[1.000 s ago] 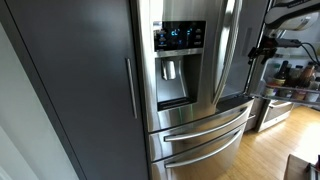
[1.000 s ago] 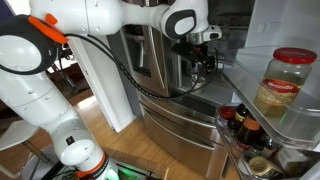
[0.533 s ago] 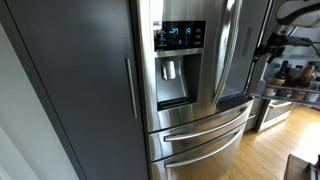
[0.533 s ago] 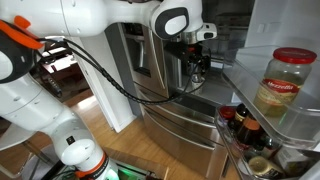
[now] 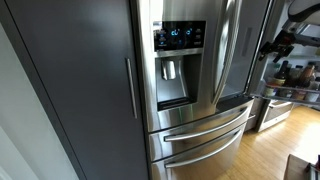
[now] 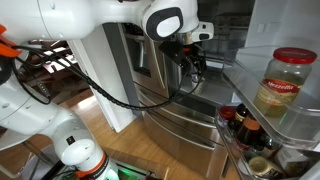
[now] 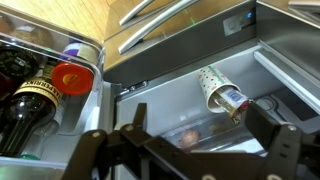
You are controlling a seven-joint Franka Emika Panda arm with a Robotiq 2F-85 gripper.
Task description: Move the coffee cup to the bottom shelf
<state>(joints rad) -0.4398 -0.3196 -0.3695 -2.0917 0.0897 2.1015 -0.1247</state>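
Observation:
The coffee cup (image 7: 216, 90) is a white paper cup with small dots and a coloured band at one end. It shows in the wrist view and one exterior view, inside the open fridge on a grey shelf surface, and looks tilted in the picture. My gripper (image 7: 197, 128) is open, its two dark fingers spread wide. The cup lies just beyond the right finger and is not between the jaws. In both exterior views the gripper (image 6: 197, 62) (image 5: 275, 45) reaches into the fridge opening, and the cup is hidden in one of them.
The open fridge door holds a large jar (image 6: 280, 85) and several bottles (image 6: 246, 126). The wrist view shows dark bottles (image 7: 35, 100) and a red cap (image 7: 68, 75) at the left. Steel freezer drawers (image 5: 200, 135) sit below, and the dispenser (image 5: 172, 70) is on the closed door.
The arm has moved back from the fridge interior: the gripper shifted right in one exterior view and slightly left in the other. The jaws stayed open.

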